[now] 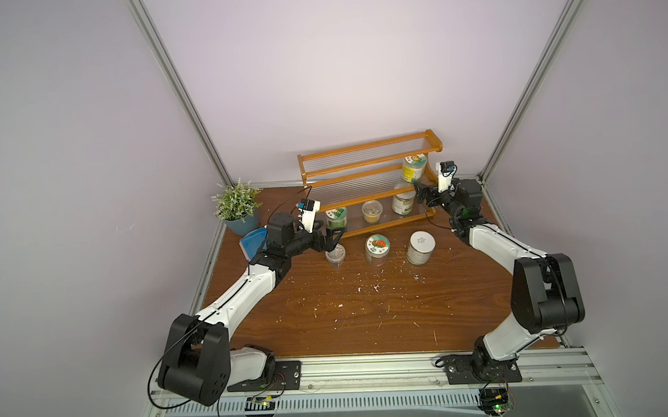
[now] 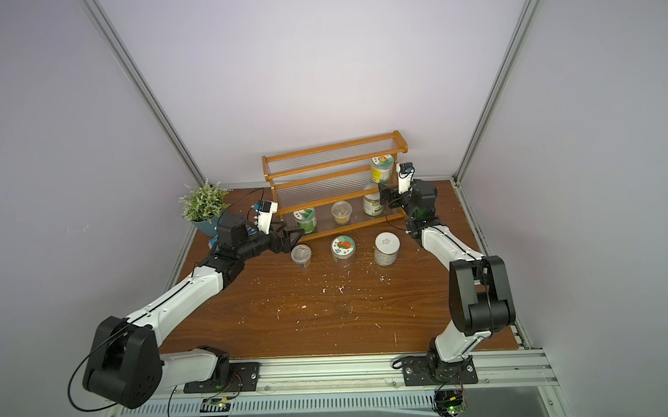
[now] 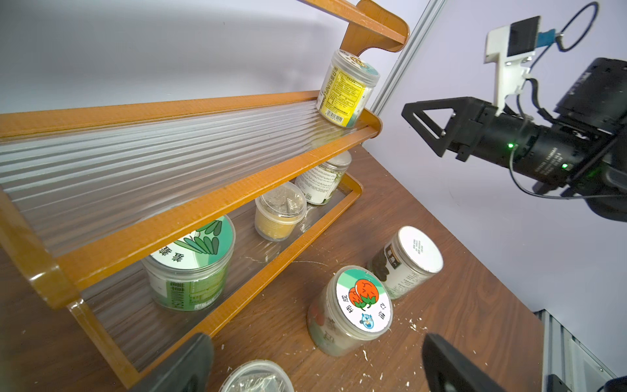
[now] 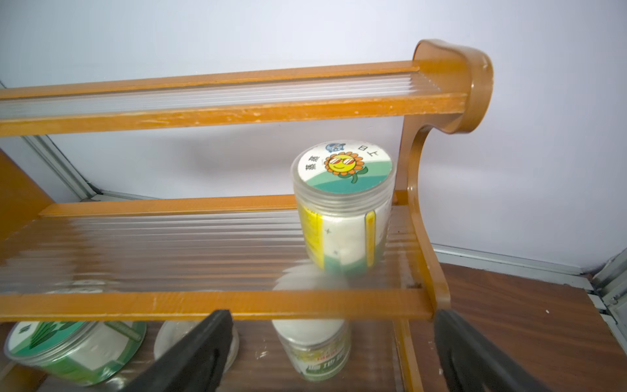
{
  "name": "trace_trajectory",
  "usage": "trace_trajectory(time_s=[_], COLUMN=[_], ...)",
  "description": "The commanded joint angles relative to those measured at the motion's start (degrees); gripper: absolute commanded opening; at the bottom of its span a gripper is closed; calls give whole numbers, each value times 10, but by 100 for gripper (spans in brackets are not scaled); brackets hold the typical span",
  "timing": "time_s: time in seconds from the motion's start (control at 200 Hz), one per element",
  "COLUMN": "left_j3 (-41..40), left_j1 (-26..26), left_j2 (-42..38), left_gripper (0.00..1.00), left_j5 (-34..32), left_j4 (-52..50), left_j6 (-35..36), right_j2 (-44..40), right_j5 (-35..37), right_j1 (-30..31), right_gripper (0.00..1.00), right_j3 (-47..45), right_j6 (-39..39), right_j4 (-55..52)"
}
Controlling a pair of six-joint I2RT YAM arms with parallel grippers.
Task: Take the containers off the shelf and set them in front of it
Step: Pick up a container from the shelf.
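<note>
The shelf [image 1: 369, 170] is orange-brown wood with clear ribbed panels. Ahead of the black right pincer [image 4: 332, 314], the yellow-labelled jar [image 4: 342, 220] has a white-and-teal lid printed with an orange sunflower. Beyond the black left pincer [image 3: 317, 339], the fruit-lid jar [image 3: 363, 302] shows orange fruit with green leaves. The table [image 1: 366, 311] is dark brown woodgrain, flecked white.

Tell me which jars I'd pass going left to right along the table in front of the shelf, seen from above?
In a top view, left to right: clear-lidded cup → jar with the orange fruit on its lid → white-lidded jar.
</note>
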Motion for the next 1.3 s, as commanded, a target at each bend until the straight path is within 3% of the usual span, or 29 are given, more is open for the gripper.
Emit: trace_trajectory(time_s=[0.0, 0.796, 1.291], left_j3=[18, 32, 27], left_j1=[-3, -3, -3], left_j2=[-11, -2, 2], left_gripper=[100, 100, 100], left_j5=[8, -2, -1], left_j4=[-1, -29, -28], left_j6=[1, 13, 15], right_j2=[33, 225, 267], right_j5=[-35, -67, -71], right_j1=[-7, -10, -8], right_gripper=[99, 99, 98], right_j3=[53, 306, 361], right_j6=[-11, -28, -25], right_j4=[46, -17, -48])
